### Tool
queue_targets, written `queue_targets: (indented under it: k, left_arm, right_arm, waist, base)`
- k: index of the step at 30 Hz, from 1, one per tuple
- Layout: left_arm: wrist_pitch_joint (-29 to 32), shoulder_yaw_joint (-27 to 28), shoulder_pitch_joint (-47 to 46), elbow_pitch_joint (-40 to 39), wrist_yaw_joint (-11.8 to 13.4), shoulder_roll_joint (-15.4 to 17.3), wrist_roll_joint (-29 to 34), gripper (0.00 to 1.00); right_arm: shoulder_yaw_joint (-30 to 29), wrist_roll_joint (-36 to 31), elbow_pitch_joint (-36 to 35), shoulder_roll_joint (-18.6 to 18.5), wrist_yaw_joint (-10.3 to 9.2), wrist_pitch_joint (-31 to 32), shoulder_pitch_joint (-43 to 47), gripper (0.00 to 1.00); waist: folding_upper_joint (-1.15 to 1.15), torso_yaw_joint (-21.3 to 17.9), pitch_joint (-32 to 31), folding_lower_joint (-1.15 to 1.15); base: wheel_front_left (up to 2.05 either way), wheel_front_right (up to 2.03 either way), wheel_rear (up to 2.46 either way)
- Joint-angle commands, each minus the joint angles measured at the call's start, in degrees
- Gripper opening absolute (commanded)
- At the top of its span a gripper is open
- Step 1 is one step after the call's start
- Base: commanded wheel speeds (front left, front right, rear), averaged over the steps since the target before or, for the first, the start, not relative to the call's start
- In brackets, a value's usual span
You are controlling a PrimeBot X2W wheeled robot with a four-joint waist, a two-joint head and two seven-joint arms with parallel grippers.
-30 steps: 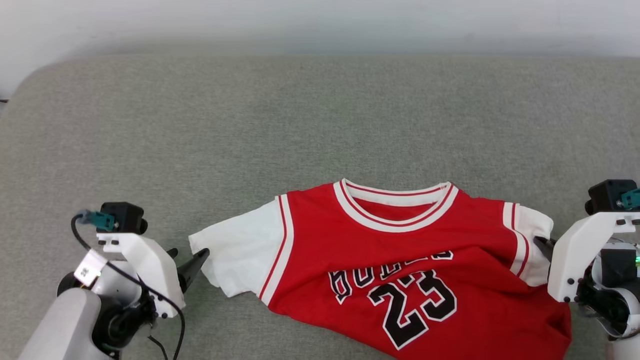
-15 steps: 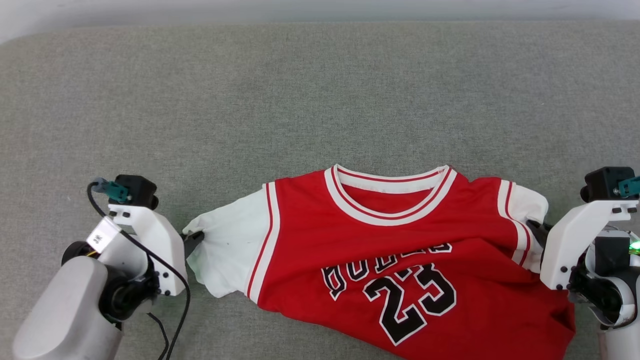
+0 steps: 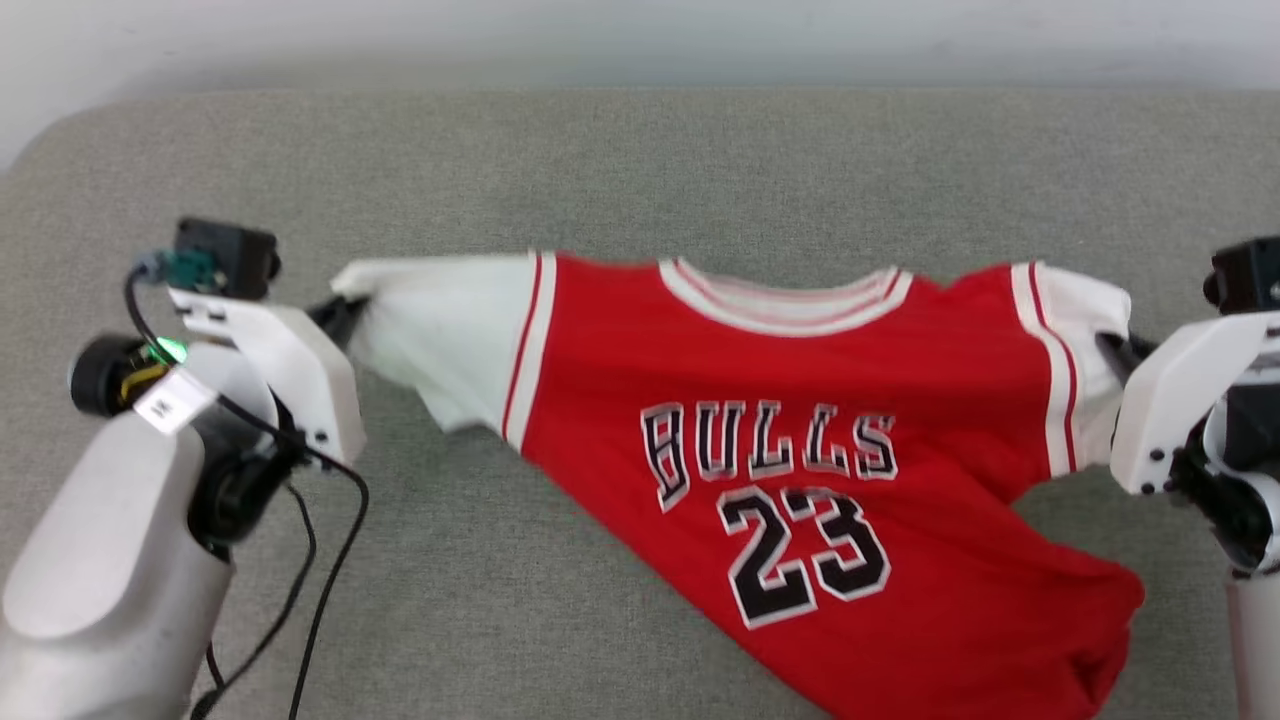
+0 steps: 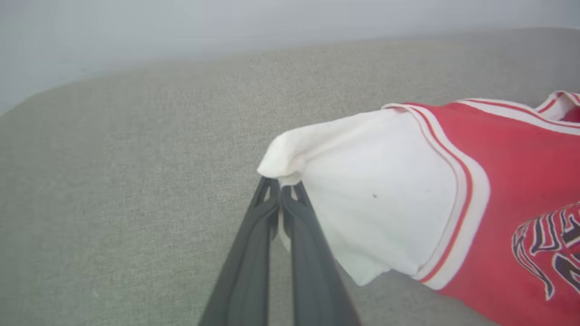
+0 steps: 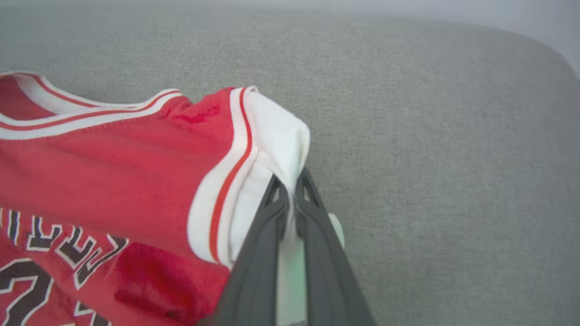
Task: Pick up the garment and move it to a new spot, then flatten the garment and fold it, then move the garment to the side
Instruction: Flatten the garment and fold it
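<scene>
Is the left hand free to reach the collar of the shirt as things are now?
Probably not: the left hand is shut on the white sleeve of the shirt and must let go first; nothing covers the collar.

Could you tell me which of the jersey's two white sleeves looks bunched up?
The sleeve in the right gripper: it is crumpled narrow, whereas the sleeve in the left gripper spreads out wide.

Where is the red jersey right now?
In the head view the garment spans the middle and right of the grey surface, held by its white sleeves: left gripper shut on one sleeve, right gripper on the other.
</scene>
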Motion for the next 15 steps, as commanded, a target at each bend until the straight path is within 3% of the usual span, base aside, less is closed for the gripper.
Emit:
queue_targets:
  k: [1, 10, 11, 15]
  left_arm:
    - [-1.4, 0.8, -2.0, -0.1, 0.7, -0.3, 0.2, 0.00]
    - [-11.0, 2.7, -14.5, 5.9, 1.7, -2.4, 3.7, 0.00]
    - [-14.5, 2.6, -20.4, 9.0, 1.5, -3.8, 4.9, 0.00]
    - [-19.3, 2.8, -29.3, 13.0, 1.1, -4.9, 6.6, 0.00]
  right_arm:
    - [0.6, -0.6, 0.6, -0.8, -0.06, -1.0, -1.8, 0.00]
    - [3.5, -1.5, 7.9, -2.8, -0.06, -7.2, -16.6, 0.00]
    - [3.6, -3.1, 10.3, -3.8, -0.07, -10.0, -22.8, 0.00]
    - [3.1, -5.4, 13.3, -4.0, -0.07, -13.8, -32.2, 0.00]
  waist:
    - [0.00, 0.1, -0.5, 0.00]
    - [0.00, -0.1, 0.1, 0.00]
    - [0.00, 0.3, 1.6, 0.00]
    - [0.00, 0.6, 4.1, 0.00]
  base:
    - [0.00, 0.00, 0.00]
    - [0.00, 0.00, 0.00]
    - [0.00, 0.00, 0.00]
    - [0.00, 0.00, 0.00]
